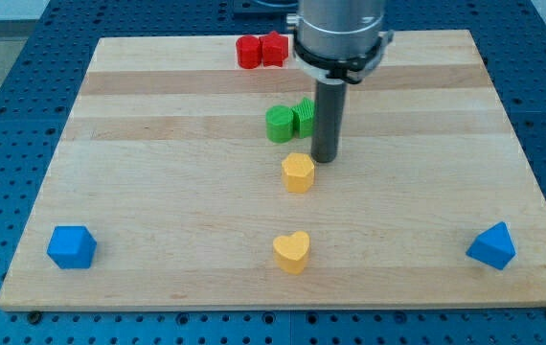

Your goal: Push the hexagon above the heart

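Wooden board (158, 201) on a blue perforated table (5, 86). The arm carries no gripper, only a dark rod that holds nothing; my tip (326, 158) rests on the board just to the view's upper right of the yellow hexagon (298, 172), close beside it, though contact cannot be confirmed. The yellow heart (291, 251) lies well below the hexagon, toward the view's bottom, almost in line with it. Two green blocks (288, 121) sit touching, just left of the rod. Two red blocks (261, 50) sit at the top edge. A blue block (71, 246) occupies the bottom left, another blue block (491, 245) the bottom right.
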Robot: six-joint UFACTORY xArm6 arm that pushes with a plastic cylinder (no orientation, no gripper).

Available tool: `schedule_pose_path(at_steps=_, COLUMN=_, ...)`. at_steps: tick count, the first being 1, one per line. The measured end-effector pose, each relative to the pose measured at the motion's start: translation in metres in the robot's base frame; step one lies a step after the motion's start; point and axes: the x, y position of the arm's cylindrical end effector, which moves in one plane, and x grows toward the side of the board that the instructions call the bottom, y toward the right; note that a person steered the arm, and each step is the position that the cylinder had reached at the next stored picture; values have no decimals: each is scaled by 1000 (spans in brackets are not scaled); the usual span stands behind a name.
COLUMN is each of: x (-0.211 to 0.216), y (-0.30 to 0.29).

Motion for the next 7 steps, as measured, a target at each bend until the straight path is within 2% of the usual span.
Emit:
schedule_pose_path(at_steps=2, x=-4, y=-26)
schedule_pose_path(at_steps=5, x=55, y=-26)
schedule_pose_path(at_steps=7, x=66, y=-62)
